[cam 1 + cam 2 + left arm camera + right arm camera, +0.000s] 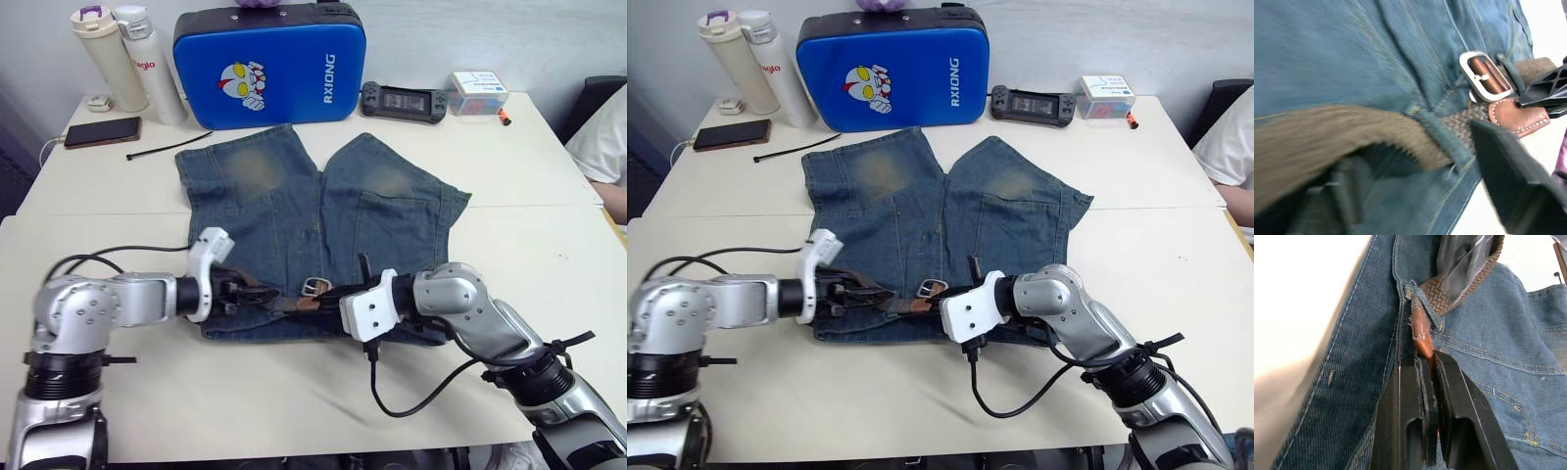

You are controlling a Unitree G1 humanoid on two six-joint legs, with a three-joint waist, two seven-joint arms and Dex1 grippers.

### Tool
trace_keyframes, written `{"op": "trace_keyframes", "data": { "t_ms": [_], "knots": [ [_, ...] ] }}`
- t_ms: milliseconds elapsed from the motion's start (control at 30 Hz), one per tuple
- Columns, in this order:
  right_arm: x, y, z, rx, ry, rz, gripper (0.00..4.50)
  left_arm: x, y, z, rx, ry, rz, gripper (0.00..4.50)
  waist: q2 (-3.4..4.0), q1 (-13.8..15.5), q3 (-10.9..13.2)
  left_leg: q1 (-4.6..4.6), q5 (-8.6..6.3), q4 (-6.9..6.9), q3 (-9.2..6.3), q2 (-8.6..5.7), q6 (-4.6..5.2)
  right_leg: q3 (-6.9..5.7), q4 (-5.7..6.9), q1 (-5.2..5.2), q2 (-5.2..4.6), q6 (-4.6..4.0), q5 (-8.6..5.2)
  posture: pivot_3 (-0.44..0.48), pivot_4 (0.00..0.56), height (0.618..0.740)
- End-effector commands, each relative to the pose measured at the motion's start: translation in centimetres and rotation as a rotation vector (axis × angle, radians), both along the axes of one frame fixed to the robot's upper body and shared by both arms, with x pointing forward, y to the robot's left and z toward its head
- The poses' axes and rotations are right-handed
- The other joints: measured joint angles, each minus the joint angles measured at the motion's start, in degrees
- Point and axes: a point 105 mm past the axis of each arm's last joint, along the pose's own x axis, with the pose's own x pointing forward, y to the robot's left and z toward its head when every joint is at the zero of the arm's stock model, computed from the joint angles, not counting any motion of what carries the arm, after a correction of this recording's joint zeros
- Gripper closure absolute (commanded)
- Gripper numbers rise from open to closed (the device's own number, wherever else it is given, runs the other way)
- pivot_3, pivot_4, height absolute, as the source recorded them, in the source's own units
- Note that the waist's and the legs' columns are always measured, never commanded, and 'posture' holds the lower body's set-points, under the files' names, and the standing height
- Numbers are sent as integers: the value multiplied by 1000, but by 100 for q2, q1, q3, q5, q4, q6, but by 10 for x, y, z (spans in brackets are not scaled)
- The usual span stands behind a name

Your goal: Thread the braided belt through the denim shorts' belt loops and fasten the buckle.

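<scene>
The denim shorts [294, 196] lie flat on the table, waistband toward me. The braided belt [294, 304] runs along that waistband, and its silver buckle [314, 286] rests on the denim near the middle. In the left wrist view the belt passes under a belt loop [1449, 142] and ends at a brown leather tab beside the buckle [1484, 76]. My left gripper [245, 292] is at the waistband's left part, open, with the belt lying between its fingers. My right gripper [1425, 360] is shut on the belt's brown leather tip [1422, 335], just short of another belt loop [1415, 291].
Behind the shorts stand a blue padded case [269, 64], two bottles [103, 54], a phone [103, 131], a black cable tie [167, 147], a game controller [405, 100] and a small box [478, 93]. A person's sleeve [602, 147] shows at the right edge.
</scene>
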Motion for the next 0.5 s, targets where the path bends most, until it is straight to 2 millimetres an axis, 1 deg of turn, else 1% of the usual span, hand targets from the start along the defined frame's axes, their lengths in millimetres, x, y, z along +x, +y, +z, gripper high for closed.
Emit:
{"op": "trace_keyframes", "data": {
  "t_ms": [33, 133, 200, 267, 367, 433, 500],
  "knots": [
    [1, -2, 24, 59, 0, 13, 4500, -21, 3, 24, 4, -56, -95, 66, 0, -31, 0, 0, 0, -1, -1, -1, 0, 0, 2, 0, -2, 0, 0, 0, 150, 725],
    [1, -4, 39, 82, 22, 21, 4500, -34, 2, 34, 9, -71, -154, 66, 0, -17, 0, 0, 0, 0, -7, -3, 0, -1, 1, 3, -7, -1, 0, 0, 150, 725],
    [-2, -5, 48, 92, 60, 41, 4500, -48, -4, 39, 13, -74, -232, 66, 0, -19, 0, -2, 0, 3, -8, -4, 0, 0, 1, 3, -7, -1, 0, 0, 150, 725],
    [-5, -6, 52, 89, 98, 60, 4500, -57, -9, 40, 14, -75, -289, 66, 0, -30, 0, -1, -1, 0, -9, -4, -1, 0, 1, 3, -8, -1, 0, 0, 150, 725],
    [-4, -9, 56, 87, 141, 60, 4500, -61, -12, 36, 29, -70, -311, 66, 0, -50, 0, -1, -1, -1, -12, -3, -1, -1, 1, 3, -8, -2, -1, 0, 150, 725],
    [-2, -13, 61, 85, 156, 52, 4500, -59, -12, 34, 39, -75, -298, 66, 0, -59, 0, -1, -1, -2, -12, -3, -1, 0, 1, 3, -7, -2, -1, 0, 150, 725],
    [0, -17, 65, 76, 164, 46, 4500, -59, -13, 38, 23, -87, -308, 66, 0, -57, 0, -2, -1, -2, -11, -3, -2, -1, 1, 2, -6, -3, -1, 0, 150, 725]
  ]
}}
